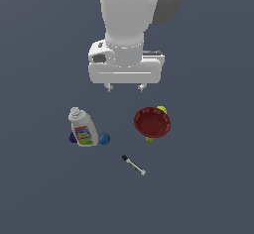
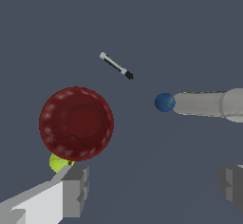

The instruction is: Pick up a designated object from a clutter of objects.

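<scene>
The white Panda arm [image 1: 130,15] is the biggest thing here, hanging from the far side of the dark grey bench [image 1: 208,188]. Its gripper [image 1: 126,87] hovers above the bench with the jaws spread wide and nothing between them; in the wrist view the two grey fingers [image 2: 76,191] stand far apart at the frame's edges.

Next in size is the dark red bowl [image 1: 152,122], upright on the exterior view's right, just nearer than the gripper. A yellow-green ball [image 1: 161,109] touches its far rim and a small green piece [image 1: 149,139] peeks out at its near rim.

On the exterior view's left stands the white bottle [image 1: 83,128] with a colourful label, its cap pointing up. A blue ball [image 1: 104,139] sits against its right near corner, and a purple bit [image 1: 72,138] shows at its left edge.

The marker pen [image 1: 133,165], thin and short, lies flat and alone on the bench, nearer than the bowl and the bottle and between them, clear of both. Its black cap end points far-left, and its pale barrel runs near-right. The gripper is well apart from it.
</scene>
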